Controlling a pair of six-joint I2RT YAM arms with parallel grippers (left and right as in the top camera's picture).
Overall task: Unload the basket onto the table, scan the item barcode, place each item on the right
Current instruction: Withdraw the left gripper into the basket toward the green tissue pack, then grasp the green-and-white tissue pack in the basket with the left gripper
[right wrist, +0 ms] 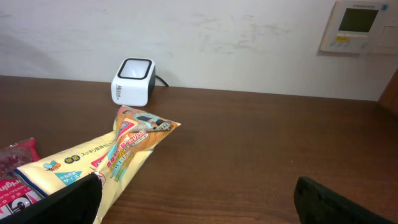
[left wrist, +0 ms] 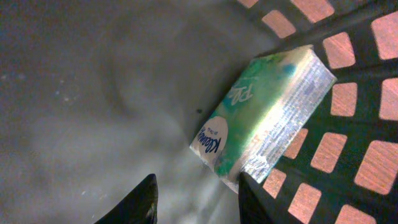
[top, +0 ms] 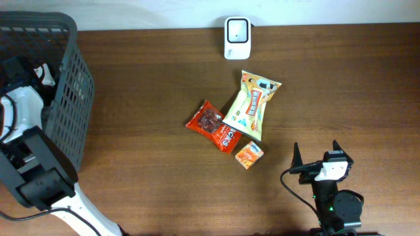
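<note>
In the left wrist view a green-and-white Kleenex tissue pack [left wrist: 261,115] lies in a corner of the dark mesh basket [left wrist: 348,93]. My left gripper [left wrist: 198,202] hangs just short of it, jaws partly apart with nothing between them. The pack's near corner lies beside the right fingertip [left wrist: 252,199]. From overhead the left arm reaches into the basket [top: 69,98] and its fingers are hidden. The white barcode scanner [top: 237,36] [right wrist: 132,81] stands at the table's far edge. My right gripper [top: 315,154] [right wrist: 199,202] rests open near the front edge, holding nothing.
A yellow snack bag [top: 252,105] [right wrist: 93,165], a red packet [top: 213,126] [right wrist: 12,177] and a small orange box [top: 249,155] lie mid-table, between the scanner and the right gripper. The basket takes up the table's left end.
</note>
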